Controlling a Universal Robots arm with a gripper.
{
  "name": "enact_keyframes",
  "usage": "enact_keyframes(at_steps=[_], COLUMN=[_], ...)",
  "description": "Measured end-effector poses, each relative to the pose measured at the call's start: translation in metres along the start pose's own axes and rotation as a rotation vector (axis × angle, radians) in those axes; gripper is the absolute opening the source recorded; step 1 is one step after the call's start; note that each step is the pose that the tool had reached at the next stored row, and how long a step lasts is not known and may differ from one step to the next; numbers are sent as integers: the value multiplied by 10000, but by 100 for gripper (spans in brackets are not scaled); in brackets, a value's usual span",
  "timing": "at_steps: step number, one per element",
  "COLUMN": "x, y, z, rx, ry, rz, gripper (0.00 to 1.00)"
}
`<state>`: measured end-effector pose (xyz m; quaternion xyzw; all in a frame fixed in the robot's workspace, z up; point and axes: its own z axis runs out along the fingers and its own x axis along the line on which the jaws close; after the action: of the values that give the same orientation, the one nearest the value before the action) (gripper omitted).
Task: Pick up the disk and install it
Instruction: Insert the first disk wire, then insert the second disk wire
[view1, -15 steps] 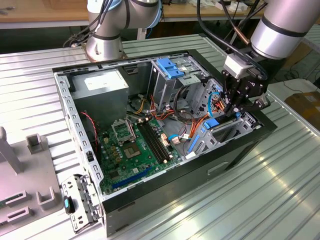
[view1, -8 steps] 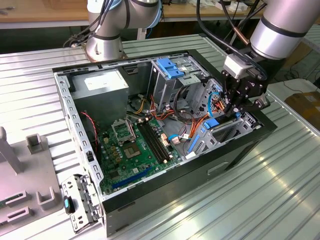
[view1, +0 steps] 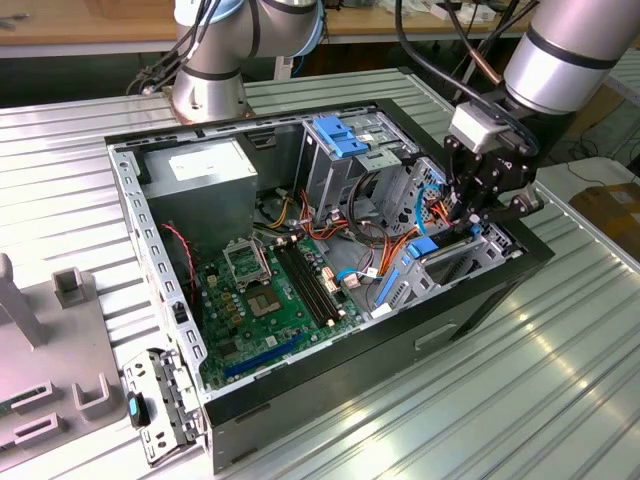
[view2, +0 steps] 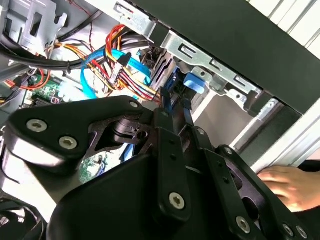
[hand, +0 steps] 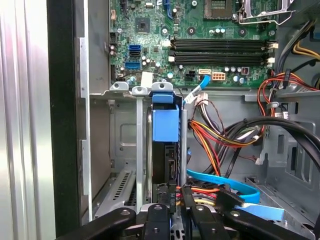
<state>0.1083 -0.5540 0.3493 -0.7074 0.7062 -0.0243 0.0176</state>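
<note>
A: Disk location in the exterior view?
B: Standing on edge in the bay of the computer case, so its rails follow the slot. The gripper hangs directly above it.

A: Second wrist view?
B: The fingers pinch the disk's blue rail.

A: First wrist view?
B: The disk stands between the bay's metal guides, beside the cables.

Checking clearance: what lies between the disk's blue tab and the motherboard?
In the first wrist view, the drive bay's metal edge lies between the disk and the motherboard.
</note>
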Motion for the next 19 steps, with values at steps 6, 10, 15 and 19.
enact_keyframes(at_steps=[6,10,15,19], x=[0,0,0,1], y=[0,0,0,-4], z=[-8,-9,-8,-67], rx=[0,0,0,-1], ry=[-5,-7,-13,-16], rz=[0,0,1,1], gripper=[22,11,11,11])
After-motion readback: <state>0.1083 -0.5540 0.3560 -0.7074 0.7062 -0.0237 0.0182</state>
